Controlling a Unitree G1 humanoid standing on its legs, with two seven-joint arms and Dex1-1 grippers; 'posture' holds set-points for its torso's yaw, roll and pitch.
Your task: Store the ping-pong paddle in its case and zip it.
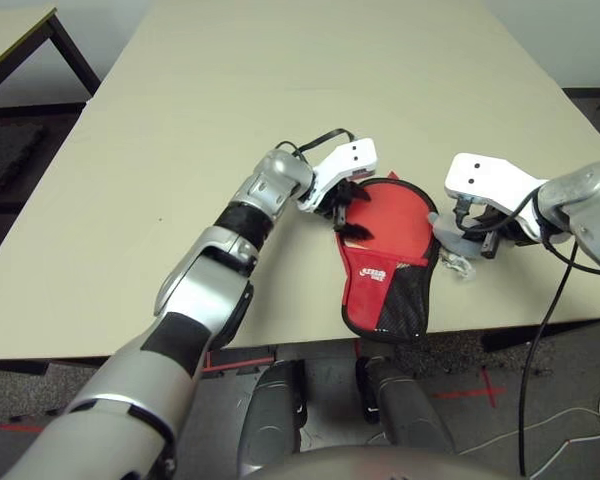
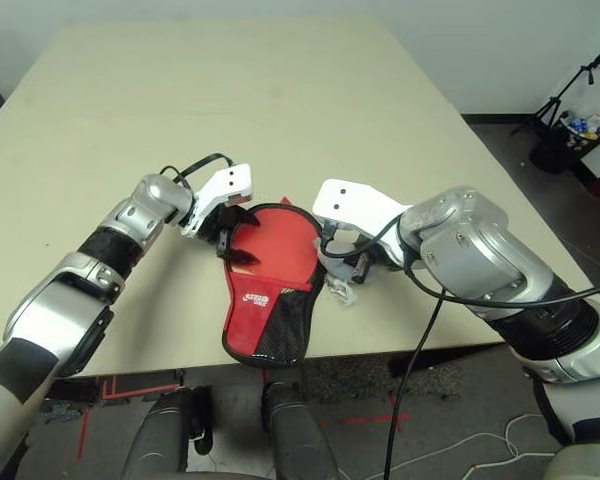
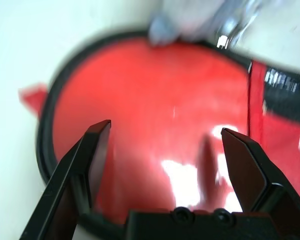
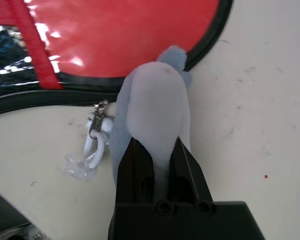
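Note:
The red case (image 1: 385, 225) lies flat near the table's front edge, round end away from me and black mesh pocket (image 1: 405, 300) toward me. My left gripper (image 1: 342, 205) hovers open over the round end's left rim, its fingers (image 3: 97, 150) spread above the glossy red fabric (image 3: 155, 90). A small tan sliver (image 1: 355, 233) shows at that rim; I cannot tell whether it is the ping-pong paddle, which is otherwise hidden. My right gripper (image 4: 157, 145) is shut on the pale grey plush charm (image 4: 155, 95) at the case's right side. The charm hangs by a metal ring (image 4: 96, 122) from the black zipper edge.
The beige table (image 1: 280, 90) stretches wide behind the case, and its front edge (image 1: 300, 340) runs just under the mesh end. A second table corner (image 1: 15, 30) stands at the far left. A black cable (image 1: 550, 330) hangs from my right arm.

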